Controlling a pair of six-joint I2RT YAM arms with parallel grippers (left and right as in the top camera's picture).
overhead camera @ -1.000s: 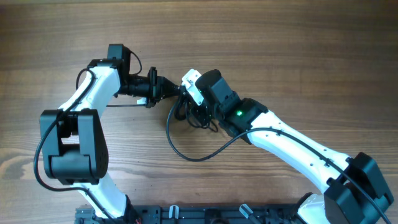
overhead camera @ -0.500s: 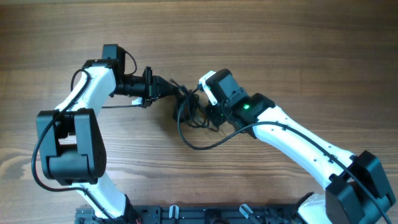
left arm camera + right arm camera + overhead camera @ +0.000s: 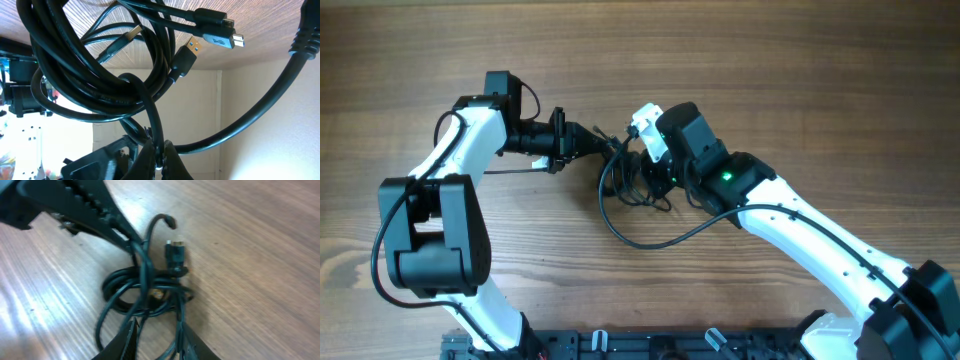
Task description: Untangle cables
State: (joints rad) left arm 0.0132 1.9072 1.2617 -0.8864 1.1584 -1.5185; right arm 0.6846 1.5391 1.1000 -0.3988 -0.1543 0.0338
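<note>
On the left of the overhead view, the left gripper (image 3: 603, 143) is being pointed rightward, low over the wooden table (image 3: 790, 60). Its jaws are being pressed together on a single strand at the upper left edge of the cables (image 3: 628, 182), which are hanging in a tangled bundle above the middle of the table. In the left wrist view, that one strand is being pinched right at the fingertips. The rest of the coil is being spread just beyond them in several overlapping black loops. Two plugs are being shown on the far side of the coil, an orange-tongued plug (image 3: 189, 52) and a wider flat plug (image 3: 222, 37) just beside it, both pointing away from the grip.

Moving right, the bundle is being framed between the two arms, with the left fingers touching it from one side. One long strand (image 3: 640, 238) is being trailed out of it in a wide loop toward the near edge, then passing over the right arm (image 3: 800, 235).

In the right wrist view, the right gripper (image 3: 157, 337) is being held over the near side of the bundle with its jaws parted. Several strands are being straddled by the gap between the fingers. Whether either finger is touching a strand cannot be told. A small black plug (image 3: 175, 250) is being seen just beyond the loops, beside the left fingertip.
</note>
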